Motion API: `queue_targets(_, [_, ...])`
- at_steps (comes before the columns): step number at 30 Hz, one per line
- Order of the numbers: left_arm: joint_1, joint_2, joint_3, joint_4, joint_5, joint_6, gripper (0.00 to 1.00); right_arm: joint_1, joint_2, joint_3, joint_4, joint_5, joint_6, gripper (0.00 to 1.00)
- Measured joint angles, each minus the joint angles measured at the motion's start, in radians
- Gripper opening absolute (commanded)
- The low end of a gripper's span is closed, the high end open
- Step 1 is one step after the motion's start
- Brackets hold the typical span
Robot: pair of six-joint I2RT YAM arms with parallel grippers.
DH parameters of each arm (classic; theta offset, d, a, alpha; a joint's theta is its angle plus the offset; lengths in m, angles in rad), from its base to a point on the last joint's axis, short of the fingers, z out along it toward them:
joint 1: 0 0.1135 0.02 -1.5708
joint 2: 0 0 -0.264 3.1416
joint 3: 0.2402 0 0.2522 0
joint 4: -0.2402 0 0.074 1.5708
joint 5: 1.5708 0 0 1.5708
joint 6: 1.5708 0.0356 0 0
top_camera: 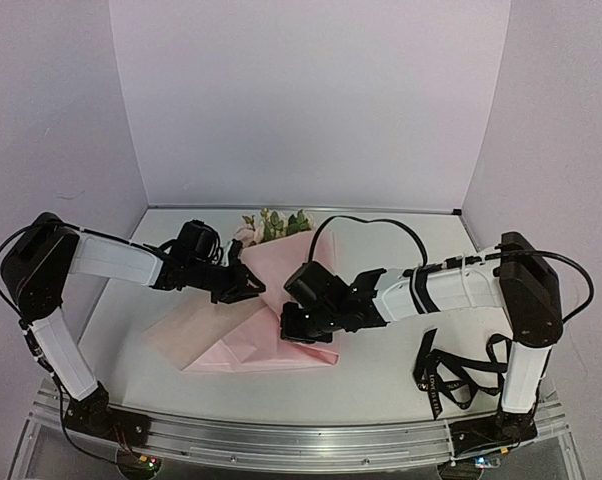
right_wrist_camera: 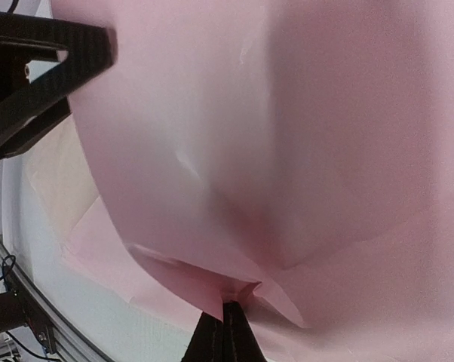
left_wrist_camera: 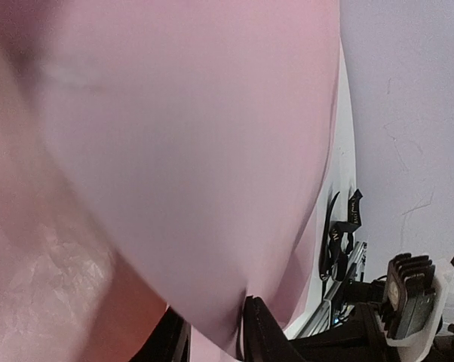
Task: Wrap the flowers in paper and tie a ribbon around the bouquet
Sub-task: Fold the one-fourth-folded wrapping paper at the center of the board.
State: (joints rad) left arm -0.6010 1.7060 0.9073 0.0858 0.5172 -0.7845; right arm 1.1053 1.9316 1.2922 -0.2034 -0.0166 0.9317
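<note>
The pink paper (top_camera: 231, 340) lies across the middle of the table, its right part lifted and folded over. The flowers (top_camera: 272, 225) stick out of its far end, stems hidden, making a loose bouquet. My left gripper (top_camera: 243, 285) is at the fold's left side. In its wrist view the jaws (left_wrist_camera: 212, 320) stand apart with a bulge of paper (left_wrist_camera: 197, 151) between the fingers. My right gripper (top_camera: 299, 328) is shut on a paper corner (right_wrist_camera: 242, 283), fingertips (right_wrist_camera: 225, 320) pressed together. The black ribbon (top_camera: 451, 375) lies loose by the right arm's base.
A metal rail (top_camera: 281, 440) runs along the table's near edge. Pale walls close in the back and both sides. The ribbon (left_wrist_camera: 342, 234) and the rail also show in the left wrist view, beyond the paper.
</note>
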Motion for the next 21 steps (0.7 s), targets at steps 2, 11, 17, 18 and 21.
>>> queue_targets(2, [0.000,0.023,0.013,0.018,0.006,-0.004,0.05,0.000,0.000,0.000,0.000,0.000,0.000,0.13])
queue_targets(11, [0.000,0.062,0.029,0.054,0.013,0.003,0.00,-0.015,-0.039,-0.052,-0.001,-0.039,-0.026,0.58])
queue_targets(17, [0.000,0.062,0.026,0.046,0.011,0.007,0.00,-0.078,-0.163,-0.162,0.017,-0.122,-0.056,0.48])
queue_targets(18, [0.000,0.062,0.025,0.045,0.012,0.007,0.00,-0.093,-0.179,-0.180,0.030,-0.138,-0.056,0.45])
queue_targets(21, [0.000,0.062,0.019,0.045,0.013,0.000,0.00,-0.137,-0.202,-0.237,0.081,-0.190,-0.050,0.39])
